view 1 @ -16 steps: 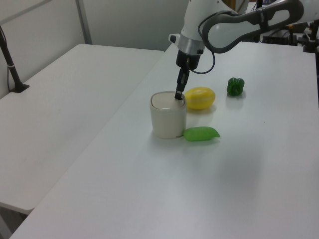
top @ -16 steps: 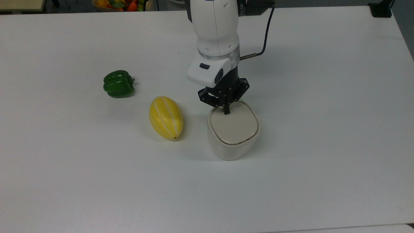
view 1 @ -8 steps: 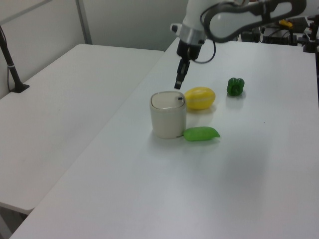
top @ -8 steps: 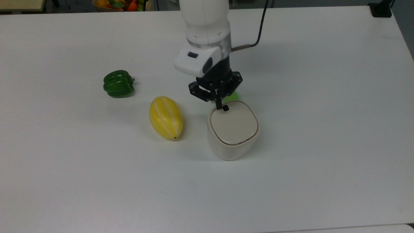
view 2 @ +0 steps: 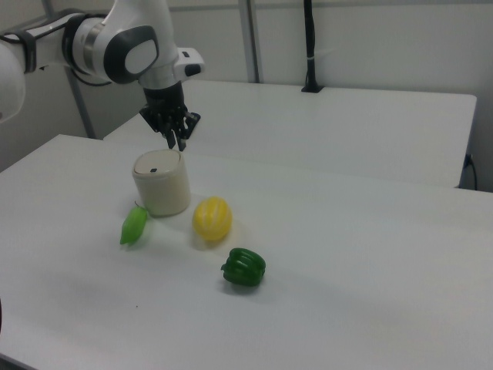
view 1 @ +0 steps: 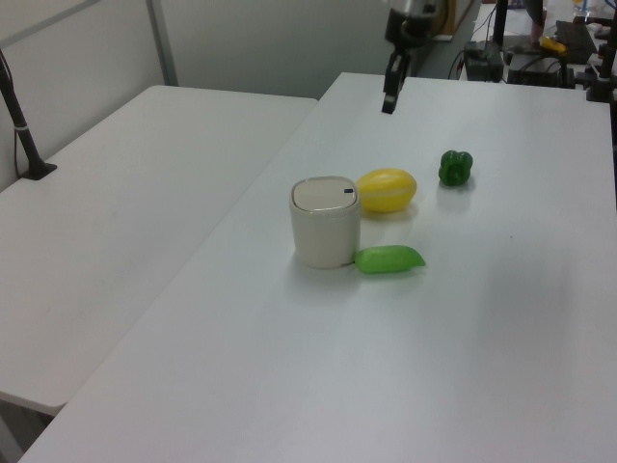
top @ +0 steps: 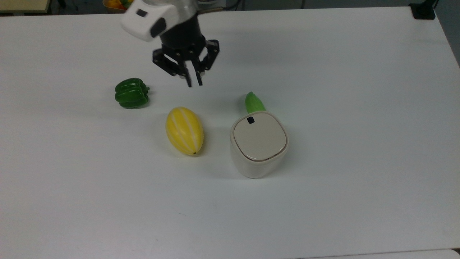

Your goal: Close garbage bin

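Garbage bin (top: 258, 145) mid-table w/ lid (top: 260, 138) flat & shut, melon (top: 184, 130) beside it. Gripper (top: 194, 83) up in the air, well apart from bin, fingers nearly together, holding nothing.

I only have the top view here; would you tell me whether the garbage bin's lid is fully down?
Observer: Yes. In the left view the lid lies flat, level with the rim of the garbage bin, with no gap showing.
Operator: Thank you. From above I cannot judge height; is the pincer close to the table?
Observer: No. In the left view the pincer hangs high above the table, well off to the far side of the bin and touching nothing.
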Robot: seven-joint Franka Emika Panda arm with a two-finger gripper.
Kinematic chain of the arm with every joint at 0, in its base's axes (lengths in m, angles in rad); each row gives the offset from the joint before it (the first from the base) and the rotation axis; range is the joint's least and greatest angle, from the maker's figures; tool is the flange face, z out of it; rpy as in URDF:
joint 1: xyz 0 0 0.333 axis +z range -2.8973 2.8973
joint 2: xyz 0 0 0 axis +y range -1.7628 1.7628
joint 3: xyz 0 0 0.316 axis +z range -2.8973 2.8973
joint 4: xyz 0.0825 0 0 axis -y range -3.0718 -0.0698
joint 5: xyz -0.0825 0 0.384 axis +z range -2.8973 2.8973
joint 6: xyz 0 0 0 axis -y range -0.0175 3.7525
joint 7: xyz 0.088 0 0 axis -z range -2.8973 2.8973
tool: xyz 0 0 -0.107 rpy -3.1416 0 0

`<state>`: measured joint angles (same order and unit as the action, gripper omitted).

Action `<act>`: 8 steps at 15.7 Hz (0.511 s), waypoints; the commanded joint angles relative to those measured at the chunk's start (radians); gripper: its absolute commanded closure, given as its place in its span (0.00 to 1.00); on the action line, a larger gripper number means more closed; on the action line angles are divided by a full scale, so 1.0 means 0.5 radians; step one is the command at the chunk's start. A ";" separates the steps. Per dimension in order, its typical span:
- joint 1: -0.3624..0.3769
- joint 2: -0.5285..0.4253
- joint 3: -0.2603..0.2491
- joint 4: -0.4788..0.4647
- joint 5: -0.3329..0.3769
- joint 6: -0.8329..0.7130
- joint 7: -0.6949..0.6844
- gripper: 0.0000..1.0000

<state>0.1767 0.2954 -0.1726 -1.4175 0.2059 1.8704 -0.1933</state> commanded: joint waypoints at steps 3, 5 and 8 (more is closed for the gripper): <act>-0.218 -0.164 -0.001 -0.031 -0.013 -0.332 -0.018 0.00; -0.258 -0.192 -0.008 -0.034 -0.043 -0.442 -0.015 0.00; -0.323 -0.232 -0.011 -0.034 -0.050 -0.577 -0.009 0.00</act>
<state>0.0306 0.2174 -0.1745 -1.4167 0.1981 1.6483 -0.1938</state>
